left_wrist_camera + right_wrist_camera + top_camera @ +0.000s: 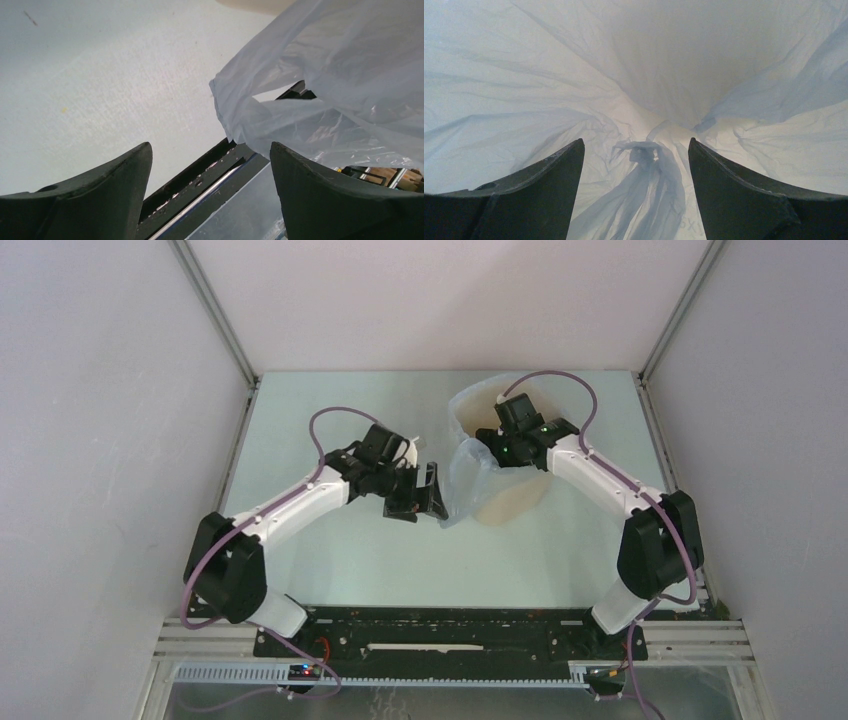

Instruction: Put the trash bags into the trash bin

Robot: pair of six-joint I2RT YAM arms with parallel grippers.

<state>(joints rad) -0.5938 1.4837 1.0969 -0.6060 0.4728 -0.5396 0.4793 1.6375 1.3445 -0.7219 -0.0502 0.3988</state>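
Soft, even light is cast from above; only faint shadows are seen on the table [400,560]. The right fingers [524,200] are rendered dark, without detail.

Counts from the three views:
- 1 trash bin [512,504], cream-beige.
- 1 trash bag [461,476], pale-blue and translucent. It is the same single bag in both wrist views.
- 2 arms: left arm [290,505] and right arm [600,472].
- 2 pincers, one per arm: left pincer [210,150] and right pincer [636,145]. Each has 2 black fingers [100,200].
- 2 purple cables [340,409], one looped over each arm.
- 1 desk [330,560].
- 3 wall panels [440,300] around it.
- 2 metal corner posts [215,310] at the back.
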